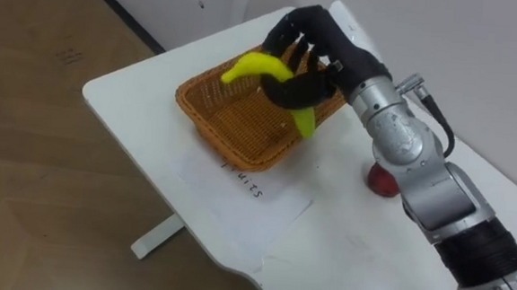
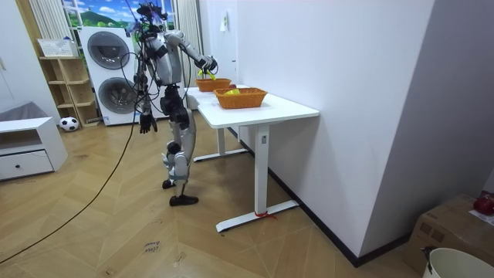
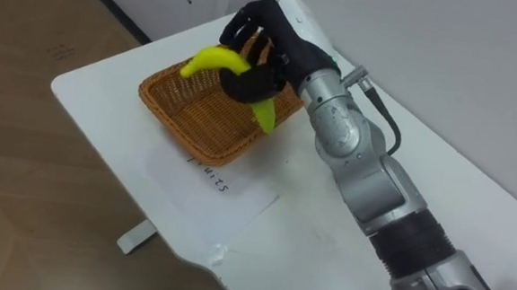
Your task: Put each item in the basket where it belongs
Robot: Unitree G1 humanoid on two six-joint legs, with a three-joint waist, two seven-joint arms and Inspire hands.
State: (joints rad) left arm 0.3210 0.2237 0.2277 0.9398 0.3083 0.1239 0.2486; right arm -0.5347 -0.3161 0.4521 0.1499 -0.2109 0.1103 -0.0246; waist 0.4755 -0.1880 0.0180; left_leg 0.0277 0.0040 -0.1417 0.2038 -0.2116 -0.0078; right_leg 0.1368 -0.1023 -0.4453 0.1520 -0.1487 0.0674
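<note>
- Near a rounded corner of the smooth white worktop [image 1: 342,249] sits a shallow rectangular basket [image 1: 215,124] of tightly woven, tan-orange wicker.
- Above the basket's far side, the right hand [image 1: 332,46], dark and jointed on a silver metal forearm, has its fingers and thumb curled round a banana [image 1: 259,67], gripping it near the middle.
- The banana is glossy, curved and yellow, shading to green at the lower tip; it is held in the air over the basket, clear of the weave.
- Under the basket's near edge lies a flat white paper sheet [image 1: 237,193] bearing small dark lettering, reaching toward the worktop's near edge.
- A small rounded red thing [image 1: 382,181] rests on the worktop just beside the forearm, partly hidden by it.
- In the room view, the robot stands at the worktop's long side; a second wicker basket [image 2: 241,98] sits further along the worktop.
- The left hand [image 2: 143,123] hangs at the robot's side, open.
</note>
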